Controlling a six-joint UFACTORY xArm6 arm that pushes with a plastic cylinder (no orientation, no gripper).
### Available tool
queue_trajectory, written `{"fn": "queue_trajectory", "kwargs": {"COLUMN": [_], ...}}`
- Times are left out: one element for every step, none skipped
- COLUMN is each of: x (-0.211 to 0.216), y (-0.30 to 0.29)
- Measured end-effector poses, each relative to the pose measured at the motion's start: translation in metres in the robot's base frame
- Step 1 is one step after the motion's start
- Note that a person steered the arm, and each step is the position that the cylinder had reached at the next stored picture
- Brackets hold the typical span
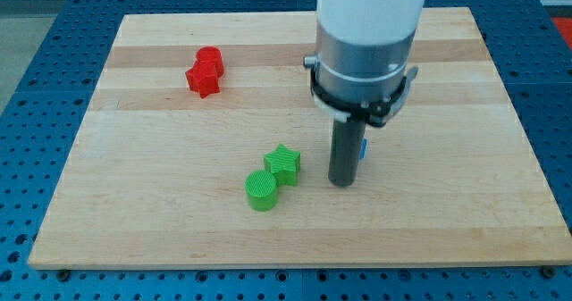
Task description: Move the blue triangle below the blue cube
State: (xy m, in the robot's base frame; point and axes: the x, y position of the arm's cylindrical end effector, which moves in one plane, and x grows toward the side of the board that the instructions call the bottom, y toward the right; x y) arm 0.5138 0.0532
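Note:
My tip [341, 183] rests on the wooden board [134, 203], a little right of the middle. Only a small sliver of a blue block [364, 147] shows at the rod's right edge, just above the tip. The rod and the arm hide the rest of it, so I cannot tell its shape. No other blue block is in view; the arm's wide body covers the board area above the tip.
A green star [284, 163] and a green cylinder [262, 190] touch each other just left of the tip. Two red blocks [206, 71] sit together at the upper left. The board lies on a blue perforated table [36, 60].

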Motion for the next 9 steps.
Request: {"fn": "queue_trajectory", "kwargs": {"x": [-0.040, -0.048, -0.024, -0.024, -0.047, -0.059, -0.049, -0.023, -0.041], "y": [0.000, 0.000, 0.015, 0.026, 0.026, 0.021, 0.022, 0.043, 0.078]}}
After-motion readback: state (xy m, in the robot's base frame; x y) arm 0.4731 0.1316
